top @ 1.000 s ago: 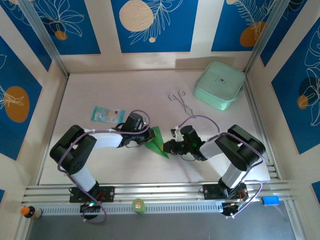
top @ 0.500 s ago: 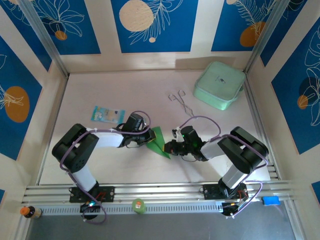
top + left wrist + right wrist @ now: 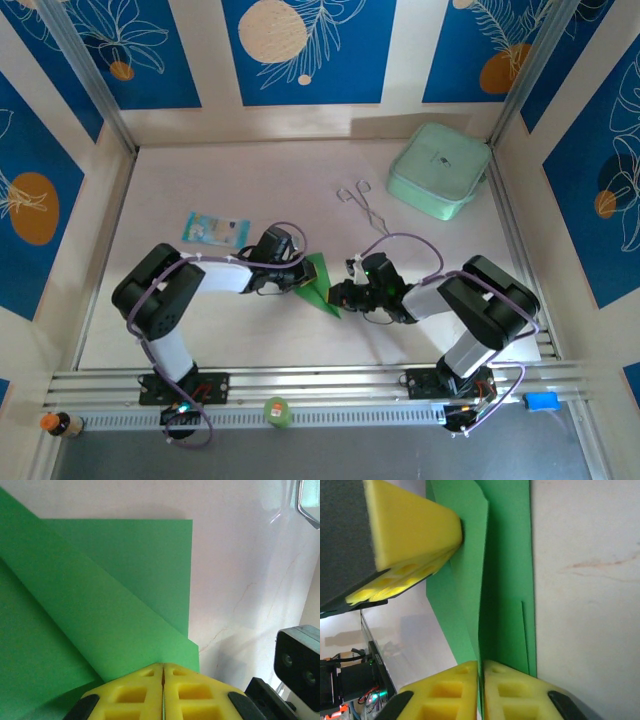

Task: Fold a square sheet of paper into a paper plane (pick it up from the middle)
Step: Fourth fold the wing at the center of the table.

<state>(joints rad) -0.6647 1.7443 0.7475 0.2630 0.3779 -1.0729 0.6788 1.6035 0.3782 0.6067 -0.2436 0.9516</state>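
Note:
The square sheet of paper (image 3: 318, 282) is bright green, folded into overlapping flaps with a point toward the near side, and lies mid-table between the two arms. My left gripper (image 3: 297, 283) is shut over its left edge; in the left wrist view the yellow fingertips (image 3: 145, 680) meet on top of the green paper (image 3: 100, 605). My right gripper (image 3: 338, 294) is shut on the paper's right side. The right wrist view has the paper's raised fold (image 3: 505, 580) running into the closed right gripper (image 3: 481, 669), with the left gripper's yellow fingers (image 3: 410, 535) at the far edge.
A pale mint-green box (image 3: 438, 170) stands at the back right. Metal tongs (image 3: 360, 203) lie just behind the right gripper. A light-blue packet (image 3: 214, 229) lies left of the left wrist. A green-capped item (image 3: 277, 411) rests on the front rail.
The left arm's elbow has swung slightly right and the right arm's elbow has edged right. Both grippers and the paper stay almost where they were.

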